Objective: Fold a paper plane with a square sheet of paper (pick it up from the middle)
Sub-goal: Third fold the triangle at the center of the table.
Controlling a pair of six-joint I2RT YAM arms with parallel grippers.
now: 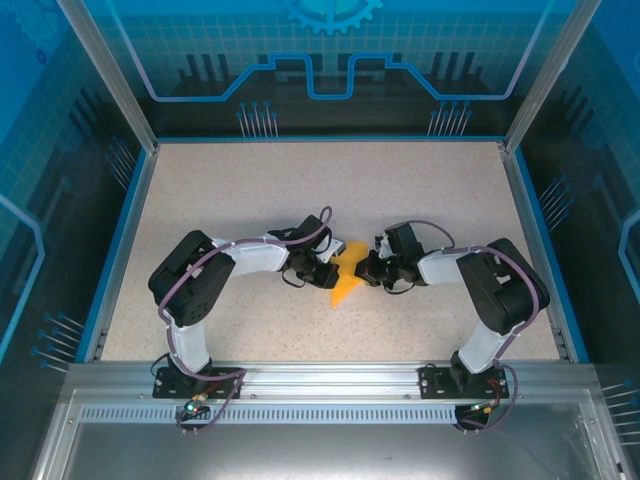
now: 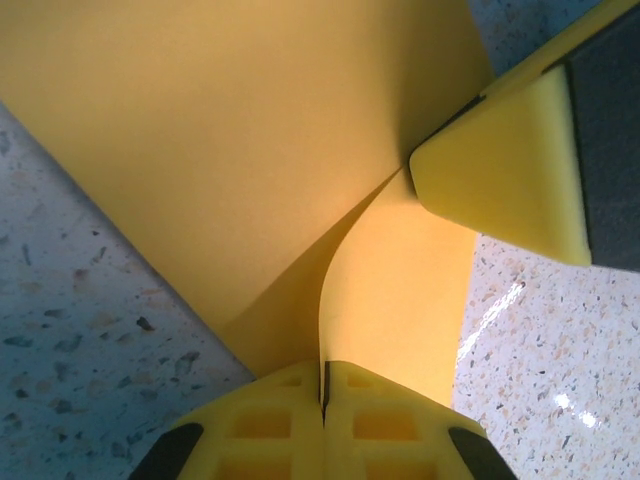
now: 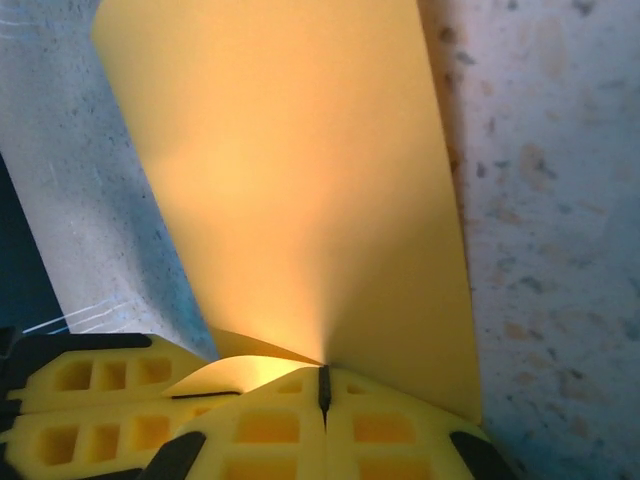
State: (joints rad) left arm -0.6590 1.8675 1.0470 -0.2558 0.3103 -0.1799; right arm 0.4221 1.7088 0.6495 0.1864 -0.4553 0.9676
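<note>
Both arms meet over the middle of the speckled table (image 1: 250, 200), and the orange-yellow paper (image 1: 346, 283) sits between them, 1 pointed corner aimed toward the near edge. The left end effector (image 2: 323, 388) is clamped on the paper, its 2 yellow fingers pressed together on an edge that curls up between them. The right end effector (image 3: 323, 385) is pinched tight on the paper from the opposite side, and the paper fans out ahead of it. The 2 end effectors sit just beside each other, and the paper bends between them.
</note>
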